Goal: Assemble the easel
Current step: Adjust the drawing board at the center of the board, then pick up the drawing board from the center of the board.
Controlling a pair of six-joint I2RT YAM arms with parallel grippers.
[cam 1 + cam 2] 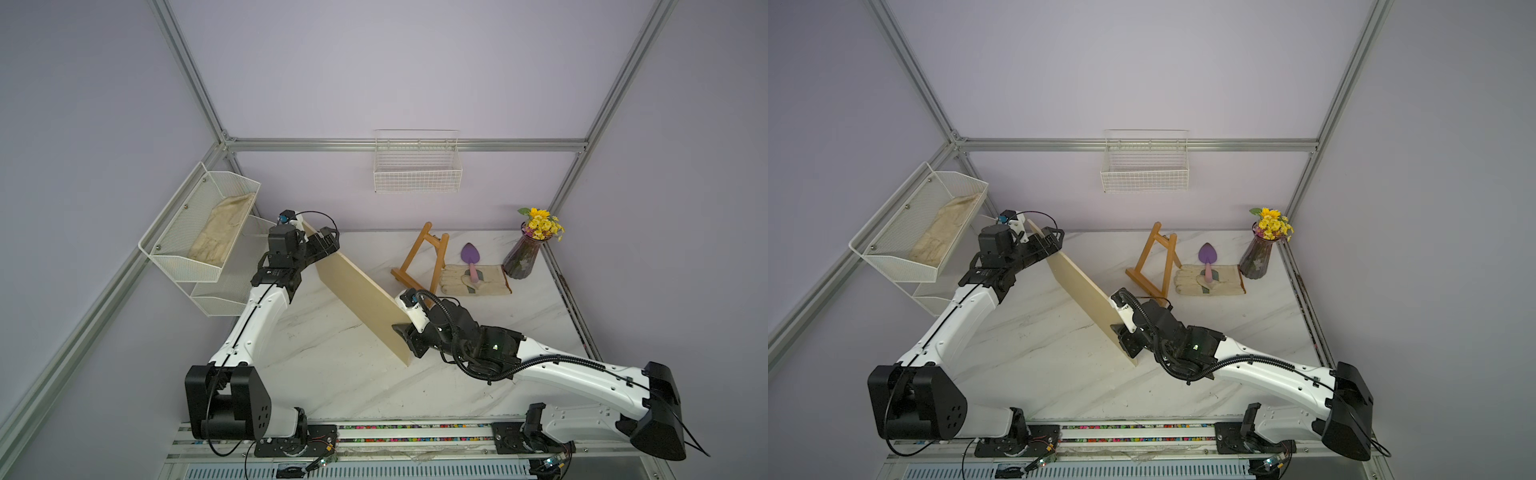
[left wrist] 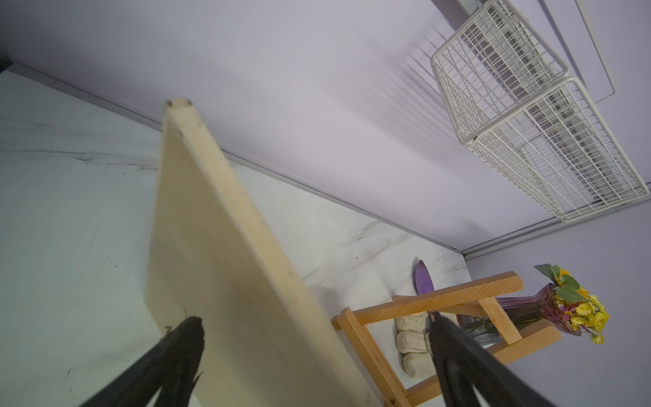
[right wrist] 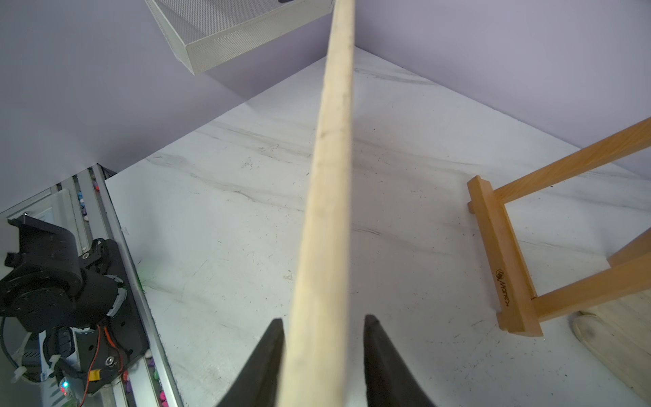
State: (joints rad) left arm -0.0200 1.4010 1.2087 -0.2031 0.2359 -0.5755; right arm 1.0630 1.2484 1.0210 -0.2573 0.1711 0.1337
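The pale board [image 1: 357, 291] balances on edge with the left end effector [image 2: 316, 319] gaping around it and the right end effector [image 3: 322, 319] slack, neither clamping, so it may topple onto the easel [image 1: 419, 257] standing at one o'clock on the worktop [image 1: 332, 374].

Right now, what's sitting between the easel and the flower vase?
A pale work glove lies flat between the easel and the vase, with a purple trowel resting on it. Both top views show this.

the upright board [image 1: 357, 291] cuts slantwise across the bench [image 1: 332, 386], screening the easel [image 1: 417, 253] from the open left side. glove [image 1: 457, 279] and vase [image 1: 520, 262] crowd its right.
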